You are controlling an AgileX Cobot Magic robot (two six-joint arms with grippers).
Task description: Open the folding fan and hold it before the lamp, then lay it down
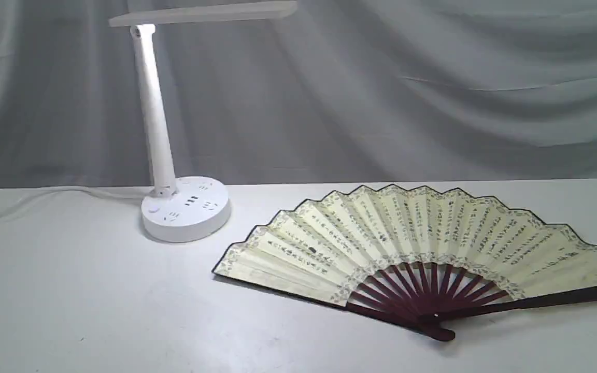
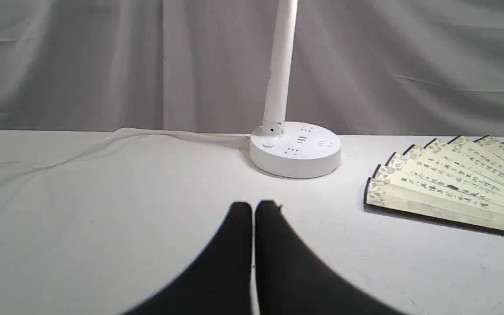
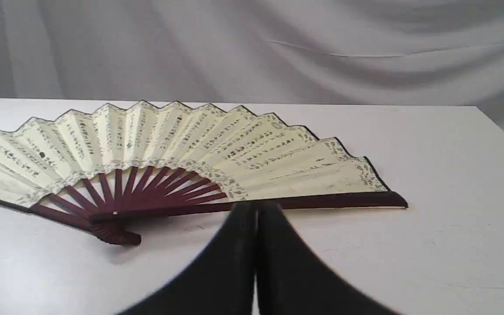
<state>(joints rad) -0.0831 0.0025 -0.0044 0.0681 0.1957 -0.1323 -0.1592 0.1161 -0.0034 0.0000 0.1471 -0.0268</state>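
White table: folding fan spread flat near lamp; left pincer, right pincer closed.

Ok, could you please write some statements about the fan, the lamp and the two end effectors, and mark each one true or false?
1. The fan lies open on the table. True.
2. The left end effector holds the fan. False: it is shut on nothing, apart from the fan.
3. The lamp stands upright, and a cord leads from its base. True.
4. The fan leans on the lamp's base. False: bare table shows between them.
5. The right end effector is open. False: its fingers are shut together.
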